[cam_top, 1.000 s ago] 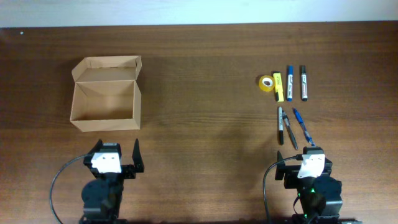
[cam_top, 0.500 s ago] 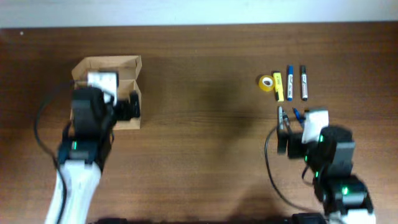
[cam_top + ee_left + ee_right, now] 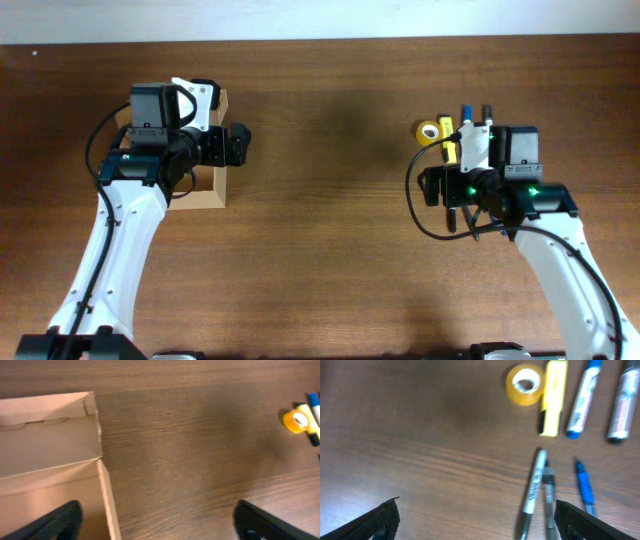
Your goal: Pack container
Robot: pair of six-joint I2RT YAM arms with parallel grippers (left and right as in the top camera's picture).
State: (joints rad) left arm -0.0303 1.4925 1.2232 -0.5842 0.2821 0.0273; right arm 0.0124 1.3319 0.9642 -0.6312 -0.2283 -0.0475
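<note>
At 10 o'clock on the table: box, its lid flap open toward 12; my left arm covers most of it in the overhead view.
Box inside: plain tan cardboard where my left wrist camera sees it; I cannot see the part under my arm.
Left gripper: released, fingers spread wide, nothing between them. It hangs above the box's 3 o'clock wall, one finger over the inside and the other over bare wood.
Right gripper: released, fingers spread wide, empty. It hangs above the table at 2 o'clock, over the pens.
Tape: yellow roll lying flat, at the 9 o'clock end of the far row.
Highlighter: yellow, just beside the tape, at its 3 o'clock.
Blue marker: next in the row, at 3 o'clock of the highlighter.
Black marker: at the 3 o'clock end of the row.
Silver pen: at 6 o'clock of the highlighter.
Dark pen: close against the silver pen; I cannot tell if they touch.
Blue pen: at 3 o'clock of the dark pen, a little apart.
Box and stationery: well apart, on opposite sides of the table.
</note>
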